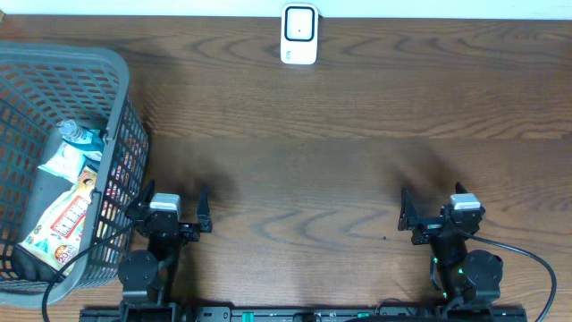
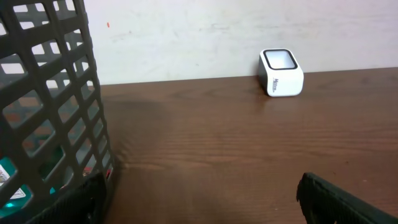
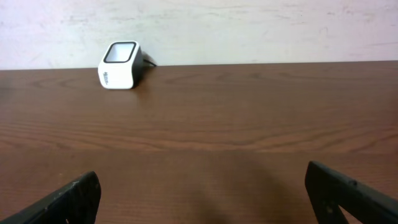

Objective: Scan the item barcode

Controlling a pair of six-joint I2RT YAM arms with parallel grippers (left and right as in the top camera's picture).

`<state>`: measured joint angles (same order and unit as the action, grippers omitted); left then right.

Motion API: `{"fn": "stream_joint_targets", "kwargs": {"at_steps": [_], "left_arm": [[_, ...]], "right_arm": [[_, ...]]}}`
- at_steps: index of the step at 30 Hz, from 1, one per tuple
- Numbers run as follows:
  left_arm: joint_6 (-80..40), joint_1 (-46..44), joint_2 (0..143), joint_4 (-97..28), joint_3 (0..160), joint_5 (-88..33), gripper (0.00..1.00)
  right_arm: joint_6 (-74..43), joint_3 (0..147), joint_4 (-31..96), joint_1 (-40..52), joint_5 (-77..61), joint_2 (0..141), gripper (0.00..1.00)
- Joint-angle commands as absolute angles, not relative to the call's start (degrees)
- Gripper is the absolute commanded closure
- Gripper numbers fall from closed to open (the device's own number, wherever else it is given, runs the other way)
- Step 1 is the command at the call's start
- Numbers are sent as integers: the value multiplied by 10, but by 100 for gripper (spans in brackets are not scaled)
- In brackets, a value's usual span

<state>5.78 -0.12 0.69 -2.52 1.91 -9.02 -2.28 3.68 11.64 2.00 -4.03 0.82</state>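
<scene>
Overhead: both arms sit at the tabletop's [image 1: 340,134] near edge, left pincer [image 1: 173,204] and right pincer [image 1: 442,217] spread wide and empty, ready for a pick. The snack packet [image 1: 67,219] to be scanned lies in the basket [image 1: 89,55] by the left edge. The scanner [image 1: 299,34] waits at mid far edge.

Left wrist: the basket wall is just beside the pincer.

Right wrist: there's a clear run to the scanner.

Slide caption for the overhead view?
Left gripper and right gripper open, empty; packets in grey basket; white scanner at far edge.
</scene>
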Motion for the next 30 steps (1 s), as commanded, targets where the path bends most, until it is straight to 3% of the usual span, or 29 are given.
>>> {"fn": "stream_joint_targets", "kwargs": {"at_steps": [1, 30], "left_arm": [[49, -4, 2, -33, 2, -90, 2], [49, -3, 2, -32, 2, -74, 2]], "right_arm": [[-15, 36, 118, 26, -34, 3, 1], [-15, 36, 118, 26, -34, 3, 1]]}}
